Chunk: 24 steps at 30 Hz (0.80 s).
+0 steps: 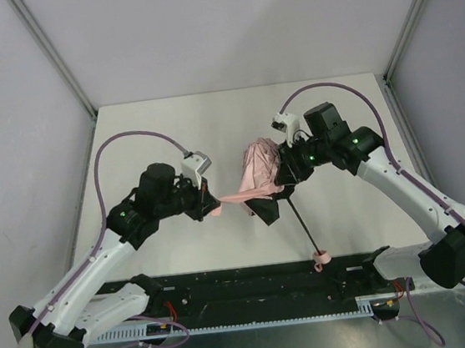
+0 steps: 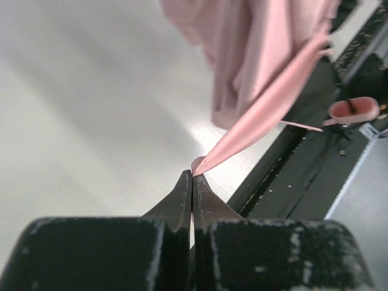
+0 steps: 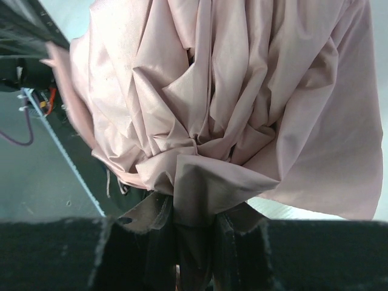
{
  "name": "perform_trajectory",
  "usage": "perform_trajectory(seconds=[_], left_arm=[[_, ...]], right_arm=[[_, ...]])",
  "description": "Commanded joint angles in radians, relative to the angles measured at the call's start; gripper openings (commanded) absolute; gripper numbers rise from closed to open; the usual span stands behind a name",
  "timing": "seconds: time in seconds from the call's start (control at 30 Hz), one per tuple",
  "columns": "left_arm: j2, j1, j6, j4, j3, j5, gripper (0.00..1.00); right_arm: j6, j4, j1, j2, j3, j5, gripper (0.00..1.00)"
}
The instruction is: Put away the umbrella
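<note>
The left pincer [image 2: 193,177] is shut tight, its tips nipping the end of a taut pink fabric strip [image 2: 260,115]. The strip stretches away to this pincer's right into the bunched canopy of the umbrella [image 1: 261,164]. The right pincer [image 3: 194,233] is closed partway on a gathered fold of that canopy, and the fabric fills its wrist view and hides its fingertips. On the near side of this pincer the thin black shaft [image 1: 299,221] slants down to the pink handle [image 1: 322,257], which lies by the black base rail [image 1: 229,288] at the edge of the white table [image 1: 169,131].
</note>
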Motion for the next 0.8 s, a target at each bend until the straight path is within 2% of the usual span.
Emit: perform_trajectory(seconds=[0.0, 0.13, 0.3, 0.4, 0.53, 0.6, 0.77], left_arm=[[0.028, 0.023, 0.014, -0.027, -0.010, -0.127, 0.00], [0.069, 0.023, 0.026, -0.014, 0.005, -0.212, 0.00], [0.147, 0.024, 0.009, 0.024, -0.014, -0.245, 0.00], [0.176, 0.024, -0.022, 0.054, -0.028, -0.284, 0.00], [0.195, 0.025, -0.085, 0.087, -0.029, -0.264, 0.01], [0.190, 0.029, -0.111, 0.096, -0.034, -0.247, 0.09], [0.098, 0.074, -0.164, 0.098, -0.064, -0.166, 0.53]], right_arm=[[0.000, 0.034, -0.005, -0.021, 0.008, -0.146, 0.00], [0.047, 0.083, 0.026, -0.030, -0.004, -0.224, 0.00], [0.110, 0.129, 0.053, -0.005, -0.006, -0.298, 0.00], [0.135, 0.068, 0.055, 0.044, 0.020, -0.191, 0.00], [0.181, 0.012, 0.086, 0.096, 0.064, 0.037, 0.00], [0.190, 0.005, 0.114, 0.108, 0.080, 0.138, 0.00], [0.206, 0.035, 0.170, 0.104, 0.102, 0.331, 0.00]])
